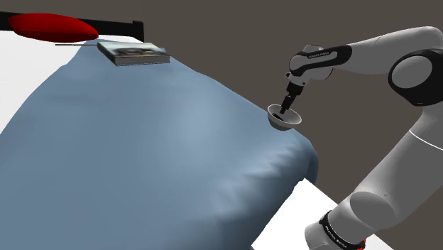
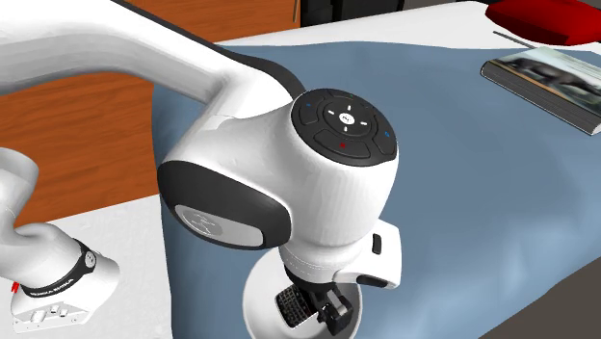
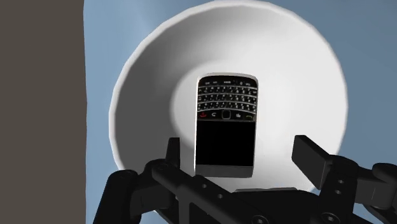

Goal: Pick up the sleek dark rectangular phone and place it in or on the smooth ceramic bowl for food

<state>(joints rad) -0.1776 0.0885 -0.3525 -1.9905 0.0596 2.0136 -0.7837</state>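
A dark phone (image 3: 226,124) with a keypad and black screen lies flat in the bottom of a white bowl (image 3: 146,83). The bowl (image 1: 284,119) sits on the blue bedspread close to the bed's edge at the shoulder view's right. My black gripper (image 3: 240,149) hangs straight above the bowl, its two fingers (image 3: 310,156) standing apart on either side of the phone without touching it. From the second exterior view, the arm's wrist covers most of the bowl (image 2: 258,310); the phone's keypad (image 2: 292,306) peeks out beside the gripper (image 2: 326,313).
The blue bedspread (image 1: 142,156) covers the bed. A thick book (image 1: 133,52) lies at the far end, with a red cushion (image 1: 53,28) behind it. The bed drops off just beside the bowl to a grey-brown floor (image 1: 234,42).
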